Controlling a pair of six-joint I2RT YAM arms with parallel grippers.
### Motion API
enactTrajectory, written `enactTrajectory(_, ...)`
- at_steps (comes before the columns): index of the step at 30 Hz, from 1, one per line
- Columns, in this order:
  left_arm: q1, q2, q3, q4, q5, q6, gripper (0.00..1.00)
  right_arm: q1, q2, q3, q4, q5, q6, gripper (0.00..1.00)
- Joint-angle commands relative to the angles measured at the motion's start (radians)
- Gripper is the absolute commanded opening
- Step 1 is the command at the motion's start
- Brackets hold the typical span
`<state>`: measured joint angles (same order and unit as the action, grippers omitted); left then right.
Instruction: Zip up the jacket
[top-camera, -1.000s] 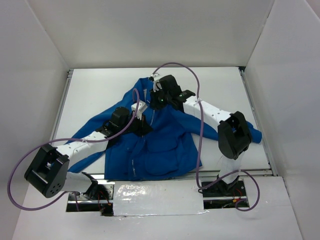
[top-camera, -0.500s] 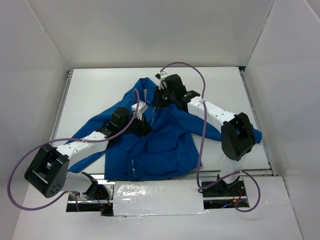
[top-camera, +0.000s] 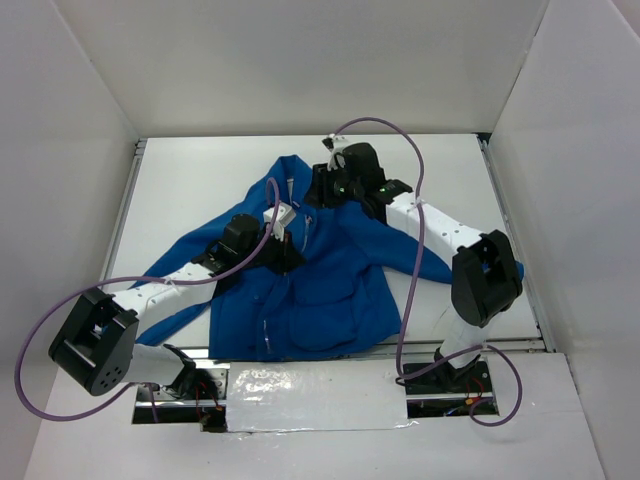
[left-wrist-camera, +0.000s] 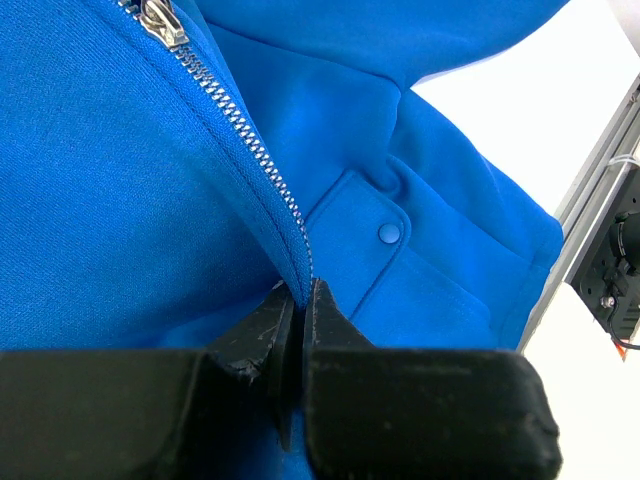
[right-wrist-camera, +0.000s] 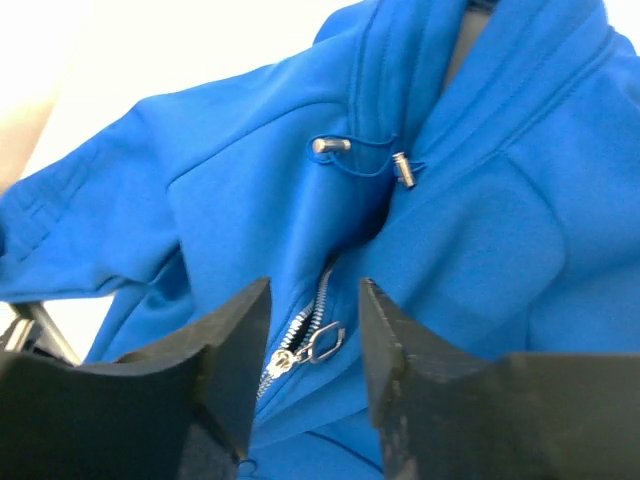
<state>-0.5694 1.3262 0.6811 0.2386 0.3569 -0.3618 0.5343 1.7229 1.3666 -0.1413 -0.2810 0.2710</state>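
The royal-blue jacket lies front up in the middle of the table, collar at the far end. My left gripper is shut on the jacket's front edge, pinching the fabric fold beside the silver zipper teeth; in the top view it sits at mid-chest. The zipper slider shows further up the teeth. My right gripper is open above the upper chest. The slider and its ring pull lie between and below its fingers, untouched.
A flap pocket with a snap button lies right of the zipper. Two metal drawstring ends hang at the collar. The table's metal side rail runs past the jacket's hem. White walls enclose the table.
My right arm has drawn back toward the collar and to the right, stretching further out. The left arm and the jacket have stayed put.
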Motion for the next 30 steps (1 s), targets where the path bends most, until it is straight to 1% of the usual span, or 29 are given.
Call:
enactTrajectory(1, -0.009, -0.002, 0.026, 0.013, 0.045, 0.029, 0.06, -0.028, -0.006, -0.015, 0.058, -0.066, 0.042, 0.49)
enactTrajectory(2, -0.009, -0.001, 0.026, 0.014, 0.045, 0.030, 0.06, -0.040, -0.009, -0.049, 0.074, -0.078, 0.094, 0.49)
enactTrajectory(3, -0.009, -0.002, 0.026, 0.014, 0.047, 0.030, 0.06, -0.054, -0.013, -0.072, 0.125, -0.104, 0.126, 0.50)
enactTrajectory(4, -0.009, -0.002, 0.025, 0.014, 0.047, 0.029, 0.06, -0.089, -0.020, -0.124, 0.162, -0.186, 0.201, 0.50)
enactTrajectory(5, -0.009, -0.001, 0.026, 0.018, 0.047, 0.029, 0.06, -0.102, -0.023, -0.151, 0.204, -0.225, 0.236, 0.50)
enactTrajectory(6, -0.009, 0.001, 0.026, 0.018, 0.050, 0.027, 0.05, -0.112, -0.031, -0.179, 0.285, -0.257, 0.287, 0.51)
enactTrajectory(7, -0.007, -0.001, 0.026, 0.021, 0.051, 0.027, 0.04, -0.114, -0.034, -0.226, 0.325, -0.298, 0.307, 0.52)
enactTrajectory(8, -0.009, -0.001, 0.025, 0.027, 0.053, 0.026, 0.03, -0.117, -0.036, -0.242, 0.377, -0.313, 0.322, 0.53)
enactTrajectory(11, -0.009, 0.001, 0.021, 0.037, 0.057, 0.018, 0.00, -0.117, -0.011, -0.279, 0.462, -0.366, 0.376, 0.55)
enactTrajectory(14, -0.009, 0.002, 0.021, 0.039, 0.060, 0.015, 0.00, -0.125, 0.018, -0.311, 0.540, -0.414, 0.424, 0.56)
enactTrajectory(17, -0.009, -0.004, 0.017, 0.034, 0.057, 0.018, 0.00, -0.137, 0.046, -0.334, 0.685, -0.469, 0.485, 0.57)
enactTrajectory(18, -0.009, -0.005, 0.014, 0.033, 0.057, 0.017, 0.00, -0.142, 0.055, -0.339, 0.709, -0.478, 0.511, 0.57)
enactTrajectory(20, -0.009, -0.013, 0.009, 0.033, 0.050, 0.017, 0.00, -0.145, 0.066, -0.333, 0.739, -0.492, 0.530, 0.57)
enactTrajectory(23, -0.009, -0.024, -0.002, 0.039, 0.031, 0.011, 0.00, -0.145, 0.098, -0.299, 0.704, -0.498, 0.527, 0.57)
enactTrajectory(27, -0.007, -0.028, -0.003, 0.039, 0.025, 0.009, 0.00, -0.145, 0.107, -0.302, 0.684, -0.477, 0.525, 0.59)
enactTrajectory(30, -0.007, -0.021, -0.002, 0.041, 0.027, 0.007, 0.00, -0.145, 0.116, -0.319, 0.718, -0.486, 0.546, 0.61)
